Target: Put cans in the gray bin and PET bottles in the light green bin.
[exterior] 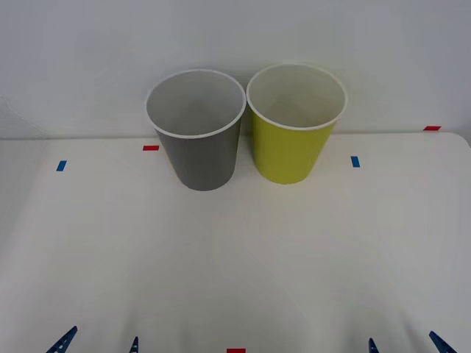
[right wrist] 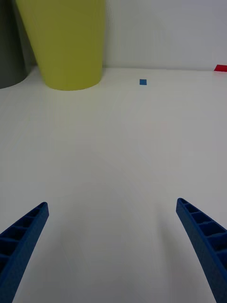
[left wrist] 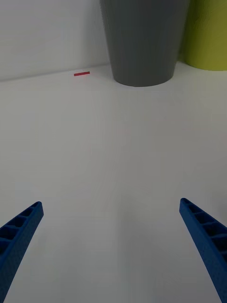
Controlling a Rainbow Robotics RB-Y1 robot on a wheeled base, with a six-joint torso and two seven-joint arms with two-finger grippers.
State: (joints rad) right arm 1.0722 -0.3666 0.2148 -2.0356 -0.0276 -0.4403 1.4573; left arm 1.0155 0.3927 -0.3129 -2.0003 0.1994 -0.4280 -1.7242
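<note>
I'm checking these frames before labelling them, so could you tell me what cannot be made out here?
- Gray bin and light green bin, front view: their own walls hide the bottoms inside.
- Both bins, wrist views: the top edge cuts off their rims.
- Left gripper and right gripper, front view: the bottom edge cuts off everything except the fingertips.

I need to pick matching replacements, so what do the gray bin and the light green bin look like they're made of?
The gray bin looks like smooth moulded plastic with a matte, even dark gray wall, a thin white rim and a pale inside. The light green bin looks the same: matte yellow-green outside, white rim, no seams or weave. Coated card can't be ruled out from looks alone.
</note>
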